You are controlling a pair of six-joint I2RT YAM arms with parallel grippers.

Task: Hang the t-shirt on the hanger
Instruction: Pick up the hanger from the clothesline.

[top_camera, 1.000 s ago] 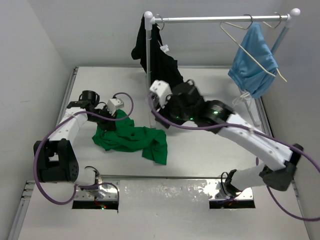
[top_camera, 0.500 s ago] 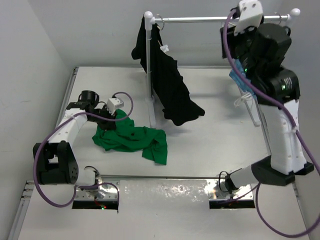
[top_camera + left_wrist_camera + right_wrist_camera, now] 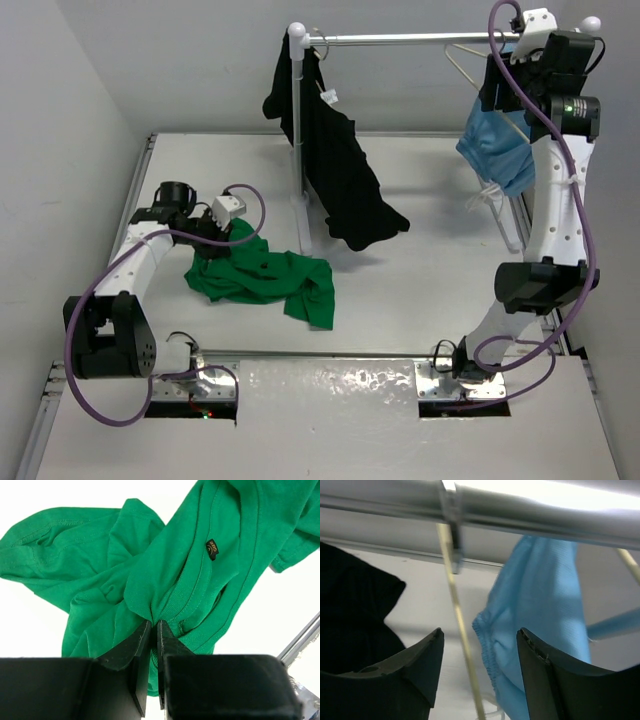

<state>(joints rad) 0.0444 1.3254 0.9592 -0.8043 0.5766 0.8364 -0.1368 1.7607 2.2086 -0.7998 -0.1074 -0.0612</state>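
On the worktop (image 3: pixel 420 290), left of centre: one crumpled green t-shirt (image 3: pixel 260 275). Hung from the rail (image 3: pixel 400 39) along the top: one black garment (image 3: pixel 340 170), one light-blue garment (image 3: pixel 500 140), one thin cream hanger (image 3: pixel 460 630). Left gripper (image 3: pixel 154 625) pinched on a t-shirt fold; right gripper (image 3: pixel 480 635) spread either side of the hanger's wire. One small black tag (image 3: pixel 212 549) on the t-shirt, gold writing too small to read.

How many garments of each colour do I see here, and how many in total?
green t-shirt: 1
black garment: 1
light-blue garment: 1
Total: 3
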